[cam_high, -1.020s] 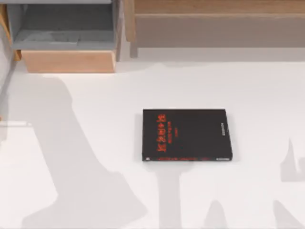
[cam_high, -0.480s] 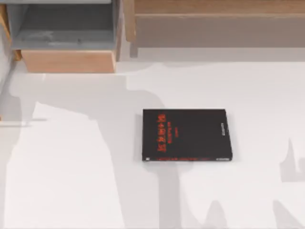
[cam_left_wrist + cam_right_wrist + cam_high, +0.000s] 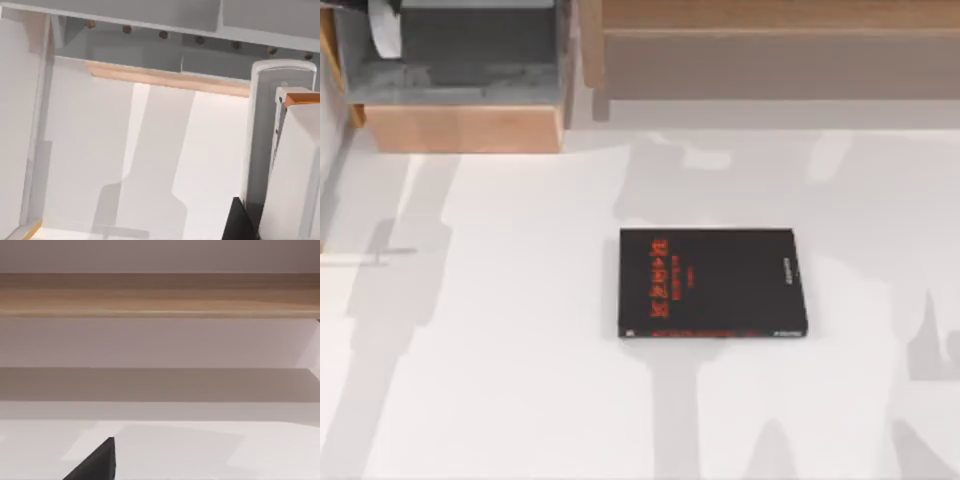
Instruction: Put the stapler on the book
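The black book (image 3: pixel 712 283) with red lettering lies flat in the middle of the white table. At the back left corner of the top view, the narrow white stapler (image 3: pixel 386 27) hangs over the open drawer, with my left gripper (image 3: pixel 355 6) dark beside it. In the left wrist view the light-grey stapler (image 3: pixel 272 125) with its rounded end stands close up, pressed against a dark finger (image 3: pixel 239 222) of the left gripper, which looks shut on it. A dark part of my right gripper (image 3: pixel 97 462) faces the wooden shelf, away from the book.
An open drawer (image 3: pixel 465 128) with a wooden front and grey inside stands at the back left. A long wooden shelf unit (image 3: pixel 780 45) runs along the back. Arm shadows fall across the table (image 3: pixel 520 380) to the left of and in front of the book.
The arm shadows on the left of the table have shifted and thinned. The stapler and left gripper have come into view at the back left corner over the drawer. The book has not moved.
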Robot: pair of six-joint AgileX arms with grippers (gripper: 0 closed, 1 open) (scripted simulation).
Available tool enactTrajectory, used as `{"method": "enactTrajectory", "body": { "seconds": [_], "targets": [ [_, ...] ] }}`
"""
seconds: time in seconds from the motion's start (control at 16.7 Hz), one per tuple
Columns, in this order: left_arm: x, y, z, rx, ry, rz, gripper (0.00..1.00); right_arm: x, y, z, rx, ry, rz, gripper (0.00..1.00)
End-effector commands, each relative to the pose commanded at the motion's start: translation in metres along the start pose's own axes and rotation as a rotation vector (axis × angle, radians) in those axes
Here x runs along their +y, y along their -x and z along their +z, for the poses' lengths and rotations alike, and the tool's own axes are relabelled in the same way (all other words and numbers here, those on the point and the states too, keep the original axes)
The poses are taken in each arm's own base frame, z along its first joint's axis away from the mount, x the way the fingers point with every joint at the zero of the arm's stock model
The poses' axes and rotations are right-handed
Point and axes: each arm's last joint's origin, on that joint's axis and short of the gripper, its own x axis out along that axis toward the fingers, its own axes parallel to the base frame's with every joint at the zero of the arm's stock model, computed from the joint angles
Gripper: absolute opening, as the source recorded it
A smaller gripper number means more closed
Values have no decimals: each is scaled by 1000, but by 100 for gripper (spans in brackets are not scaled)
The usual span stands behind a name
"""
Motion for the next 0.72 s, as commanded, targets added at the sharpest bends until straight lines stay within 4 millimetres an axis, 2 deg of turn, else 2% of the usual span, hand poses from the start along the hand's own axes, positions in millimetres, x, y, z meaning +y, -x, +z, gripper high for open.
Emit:
{"method": "enactTrajectory", "body": {
  "seconds": [0.18,0.42,0.6,0.72],
  "targets": [
    [-83,-12,-28,43,-42,-43,0,0,0,0,0,0,0,100],
    [-182,-52,-87,154,-95,-42,0,0,0,0,0,0,0,100],
    [-234,-82,-137,231,-119,-4,0,0,0,0,0,0,0,100],
    [-255,-96,-162,265,-125,22,0,0,0,0,0,0,0,100]
  ]
}}
